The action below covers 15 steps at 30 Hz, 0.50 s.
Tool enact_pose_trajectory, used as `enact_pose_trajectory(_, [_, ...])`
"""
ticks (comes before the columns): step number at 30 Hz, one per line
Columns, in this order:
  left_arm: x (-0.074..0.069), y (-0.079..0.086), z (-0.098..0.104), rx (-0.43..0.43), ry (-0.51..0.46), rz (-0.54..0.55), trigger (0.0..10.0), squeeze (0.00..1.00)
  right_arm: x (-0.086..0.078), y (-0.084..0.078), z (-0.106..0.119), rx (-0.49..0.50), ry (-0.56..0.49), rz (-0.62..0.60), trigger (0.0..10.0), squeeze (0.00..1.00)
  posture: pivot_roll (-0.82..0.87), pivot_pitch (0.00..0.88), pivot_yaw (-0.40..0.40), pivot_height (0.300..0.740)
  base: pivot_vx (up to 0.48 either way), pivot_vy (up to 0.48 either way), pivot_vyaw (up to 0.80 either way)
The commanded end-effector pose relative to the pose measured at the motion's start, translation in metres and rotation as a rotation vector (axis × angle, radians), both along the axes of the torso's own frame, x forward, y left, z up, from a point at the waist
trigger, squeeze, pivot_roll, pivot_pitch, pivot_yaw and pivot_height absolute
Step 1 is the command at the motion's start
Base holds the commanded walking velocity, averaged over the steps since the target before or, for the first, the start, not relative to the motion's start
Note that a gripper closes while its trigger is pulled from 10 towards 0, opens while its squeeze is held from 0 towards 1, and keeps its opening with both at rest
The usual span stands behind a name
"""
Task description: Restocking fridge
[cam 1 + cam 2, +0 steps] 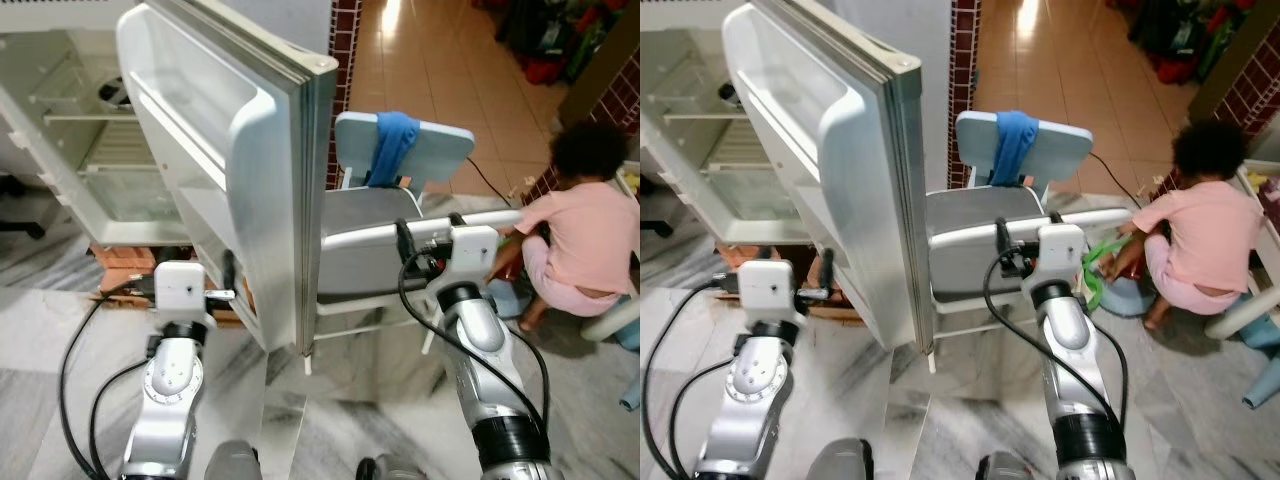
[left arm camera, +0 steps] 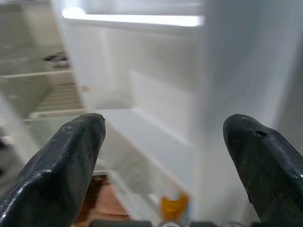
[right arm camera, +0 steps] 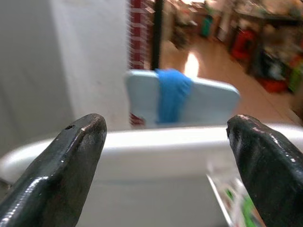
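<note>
The white fridge point(image 1: 100, 190) stands open at my left, its wire shelves bare but for a small dark item. Its door point(image 1: 230, 170) swings out toward me, edge on. My left gripper point(image 1: 228, 280) is open, low by the door's inner side. In the left wrist view the left gripper point(image 2: 165, 127) faces the door's shelves, and a small orange-yellow item point(image 2: 174, 208) sits in a low door shelf. My right gripper point(image 1: 428, 232) is open at the white rail point(image 1: 370, 236) of a chair, right of the door. Nothing is held between the right gripper's point(image 3: 165, 127) fingers.
A pale blue chair back point(image 1: 445, 150) with a blue cloth point(image 1: 392, 145) draped on it stands behind the rail. A person in a pink top point(image 1: 580, 240) crouches at the right by a low stool point(image 1: 615, 320). Wooden blocks point(image 1: 120, 265) lie under the fridge. Marble floor point(image 1: 340, 420) below.
</note>
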<state>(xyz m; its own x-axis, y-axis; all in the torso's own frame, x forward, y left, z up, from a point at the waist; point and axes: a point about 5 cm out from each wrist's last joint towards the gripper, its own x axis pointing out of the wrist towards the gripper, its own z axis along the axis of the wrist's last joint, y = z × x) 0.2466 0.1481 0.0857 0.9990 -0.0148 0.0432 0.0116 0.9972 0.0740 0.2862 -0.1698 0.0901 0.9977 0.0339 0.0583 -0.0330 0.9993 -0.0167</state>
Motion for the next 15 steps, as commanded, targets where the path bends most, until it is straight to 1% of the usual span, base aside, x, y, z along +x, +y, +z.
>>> enact_pose_trajectory(1, [-0.002, -0.001, -0.005, -0.009, 0.015, -0.035, 10.0, 0.0, -0.001, 0.006, 0.001, 0.044, 0.005, 0.009, 10.0, 0.0, 0.05, 0.03, 0.015, 0.74, 0.0, 0.0, 0.0])
enact_pose_trajectory(4, [0.002, -0.004, -0.003, -0.005, 0.009, -0.04, 10.0, 0.0, 0.002, 0.02, 0.006, 0.059, -0.016, 0.08, 10.0, 0.0, 0.05, 0.032, 0.022, 0.74, 0.0, 0.0, 0.0])
enact_pose_trajectory(6, [0.004, -0.004, -0.006, 0.006, 0.05, -0.019, 10.0, 0.0, 0.008, 0.031, 0.016, 0.031, -0.059, 0.13, 10.0, 0.0, 0.05, 0.031, 0.023, 0.74, 0.0, 0.0, 0.8])
enact_pose_trajectory(7, [0.004, -0.005, -0.011, -0.036, 0.097, -0.019, 10.0, 0.0, 0.012, 0.035, 0.021, 0.03, -0.081, 0.143, 10.0, 0.0, 0.06, 0.03, 0.019, 0.74, 0.0, 0.0, 0.79])
enact_pose_trajectory(9, [0.004, 0.0, -0.026, -0.079, 0.196, 0.032, 10.0, 0.0, 0.027, 0.042, 0.034, 0.051, -0.111, 0.148, 10.0, 0.0, 0.06, 0.029, 0.015, 0.74, 0.0, 0.0, 0.79])
enact_pose_trajectory(11, [0.004, 0.002, -0.027, -0.088, 0.199, 0.046, 10.0, 0.0, 0.03, 0.044, 0.037, 0.055, -0.116, 0.148, 10.0, 0.0, 0.06, 0.029, 0.015, 0.74, 0.0, 0.0, 0.79])
enact_pose_trajectory(13, [0.004, 0.007, -0.026, -0.085, 0.195, 0.074, 10.0, 0.0, 0.042, 0.047, 0.049, 0.062, -0.146, 0.148, 10.0, 0.0, 0.09, 0.026, 0.002, 0.74, 0.0, 0.0, 0.79])
enact_pose_trajectory(15, [0.003, 0.007, -0.027, -0.083, 0.199, 0.069, 10.0, 0.0, 0.044, 0.047, 0.05, 0.064, -0.147, 0.142, 10.0, 0.0, 0.09, 0.027, 0.0, 0.74, 0.0, 0.0, 0.79])
